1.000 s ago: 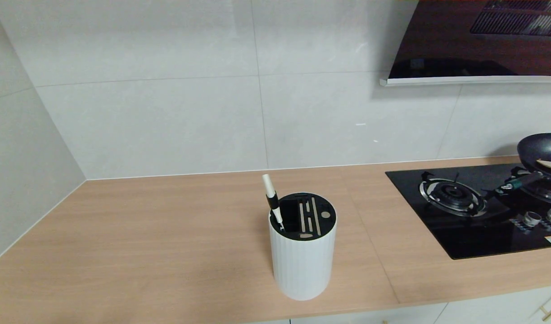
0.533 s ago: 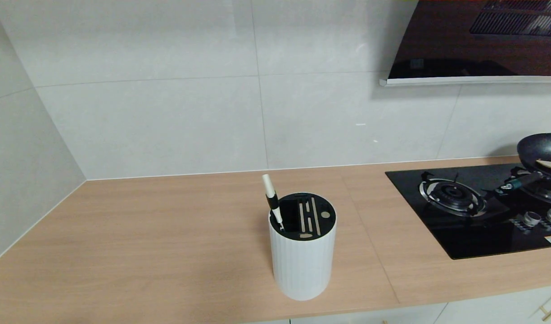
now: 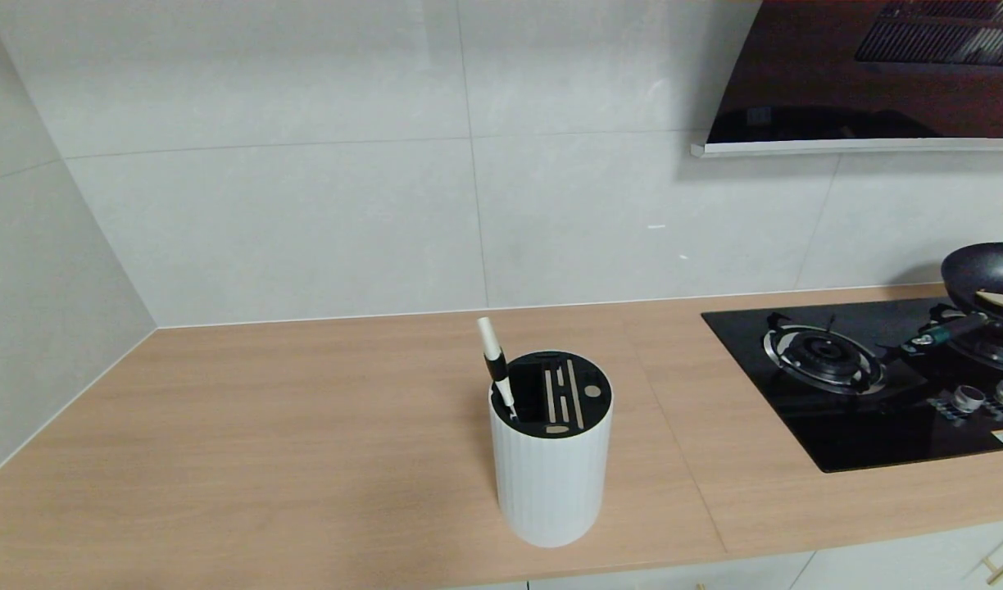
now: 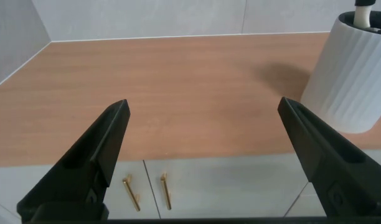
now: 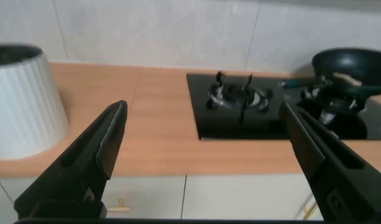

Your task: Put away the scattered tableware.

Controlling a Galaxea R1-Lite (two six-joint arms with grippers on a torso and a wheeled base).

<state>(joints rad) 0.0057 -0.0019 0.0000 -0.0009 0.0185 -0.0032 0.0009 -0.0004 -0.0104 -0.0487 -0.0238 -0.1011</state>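
We see a white ribbed holder [image 3: 551,483] standing upright on the wooden tabletop [image 3: 264,442], near its front edge and about midway across the head view. Its black top has several slots. One utensil [image 3: 494,360] with a white and black handle stands in the slot at the holder's left side, tilted a little to the left, its handle poking above the rim. To the right of the holder and well apart from it, a black hob [image 3: 870,393] is set into the tabletop. A dark pan [image 3: 985,274] sits on the hob's far right burner, and a dark hood [image 3: 870,74] hangs on the tiled wall [image 3: 305,205] above. The left pincer [image 4: 203,107] hangs before the tabletop's front edge, its two dark fingers [image 4: 94,165] spread wide apart with nothing between them, and the holder stands beyond it on the tabletop. Below that edge we see two gold cabinet handles [image 4: 131,193]. The right pincer [image 5: 203,110] is likewise spread wide and holds nothing, low before the tabletop's front and facing the stretch between holder and hob.
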